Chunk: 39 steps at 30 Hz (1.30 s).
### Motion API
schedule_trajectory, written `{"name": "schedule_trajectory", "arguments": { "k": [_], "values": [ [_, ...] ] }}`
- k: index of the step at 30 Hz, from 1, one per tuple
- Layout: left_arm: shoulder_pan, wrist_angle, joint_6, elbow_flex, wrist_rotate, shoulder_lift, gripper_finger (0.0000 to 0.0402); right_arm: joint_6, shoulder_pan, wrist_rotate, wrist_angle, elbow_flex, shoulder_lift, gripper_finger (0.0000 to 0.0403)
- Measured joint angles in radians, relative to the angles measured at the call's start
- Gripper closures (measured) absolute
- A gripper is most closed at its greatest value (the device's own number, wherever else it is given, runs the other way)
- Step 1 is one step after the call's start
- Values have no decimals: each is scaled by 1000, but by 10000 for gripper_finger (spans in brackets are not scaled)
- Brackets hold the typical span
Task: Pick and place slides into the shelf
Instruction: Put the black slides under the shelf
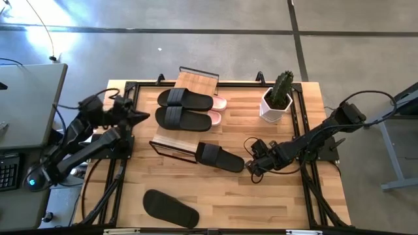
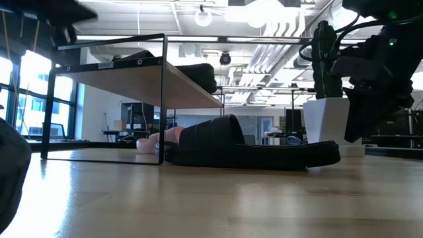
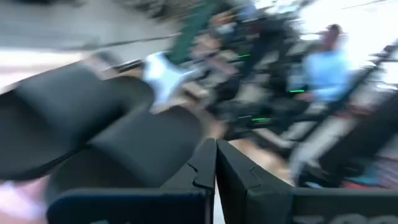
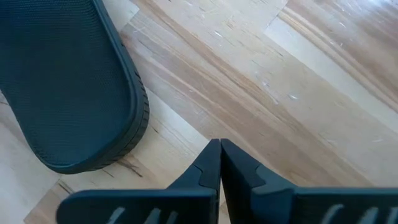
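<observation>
The left end effector (image 1: 145, 117) is seen at the left side of the counter (image 1: 274, 196), just beside the shelf (image 1: 189, 81), with its fingers (image 3: 205, 168) pressed together and nothing held. In the left wrist view, 2 dark slides are seen blurred just ahead of those fingers. On the shelf's slanted boards, 2 black slides (image 1: 185, 99) (image 1: 183, 119) are laid side by side across the boards, and the ends of 2 pink slides (image 1: 216, 109) are seen just beyond them, toward the right. Near the front edge of the counter, 1 black slide (image 1: 170, 207) is laid sole up, well apart from the shelf. Another black slide (image 1: 219, 157) is laid strap up on the counter just beside the shelf's lower front corner; in the low view it is seen flat on the wood with the shelf's board slanting up above its far end. The right end effector (image 1: 250, 165) is held low just beside the heel end of that slide, its fingers (image 4: 214, 165) closed tight together and empty; in the right wrist view the slide's ribbed sole edge (image 4: 68, 93) is seen close by, not touched by the fingertips. Farther right, a white pot with a cactus (image 1: 277, 98) is stood near the counter's back corner.
</observation>
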Motion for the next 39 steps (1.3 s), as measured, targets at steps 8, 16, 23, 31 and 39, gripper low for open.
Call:
{"name": "schedule_trajectory", "arguments": {
  "k": [8, 16, 23, 31, 39],
  "values": [
    [0, 231, -113, 1, 422, -104, 401, -5, 0, 1, 0, 0, 0, 403],
    [0, 372, -334, 30, 556, -171, 401, -5, 0, 19, 3, 0, 0, 402],
    [1, 366, -486, 71, 601, -171, 401, -39, 0, 19, 15, 0, 0, 402],
    [1, 404, -461, 143, 484, -159, 401, -61, -1, 62, 23, 0, 0, 402],
    [1, 429, -60, 206, -50, -28, 401, -102, -1, 88, 41, 0, 0, 402]
  ]
}}
